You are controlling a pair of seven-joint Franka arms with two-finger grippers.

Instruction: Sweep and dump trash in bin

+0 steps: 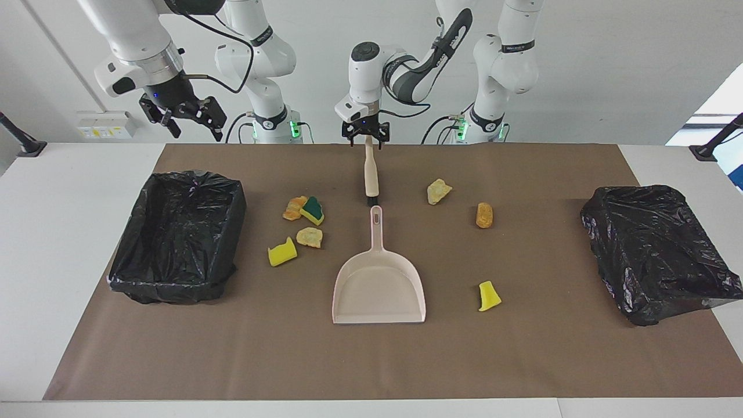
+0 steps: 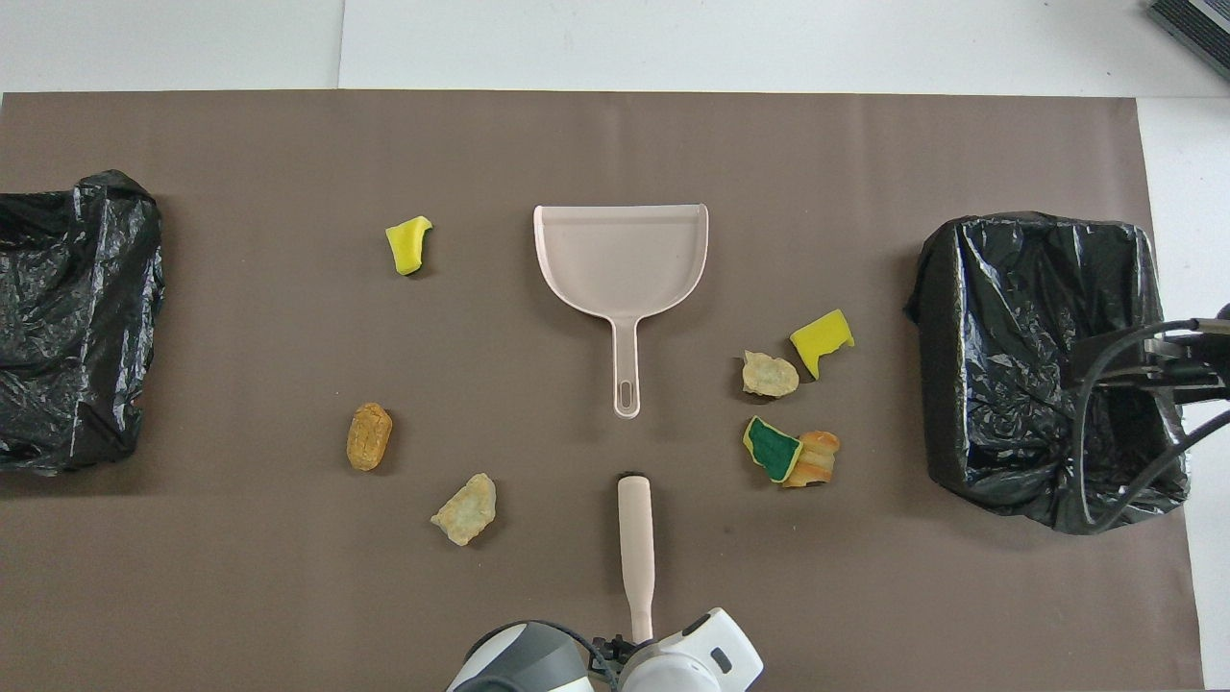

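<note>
Seven small trash bits (image 1: 312, 212), yellow sponge & orange-tan lumps, scattered on mat both sides of dustpan (image 1: 378, 290)

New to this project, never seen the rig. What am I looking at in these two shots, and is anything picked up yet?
These are two robot arms at a table, each ending in a two-finger gripper. One picture looks across the table at the robots. The other looks steeply down from above their end, so its sides are flipped.

On the brown mat lie a dustpan, a brush nearer the robots, and seven bits of trash. There are two bag-lined bins, one at the right arm's end and one at the left arm's end.

The left gripper is down at the tip of the brush handle. The brush is lying flat, and I cannot tell whether it is gripped. The right gripper waits open and empty, up over the table's edge by its bin.
</note>
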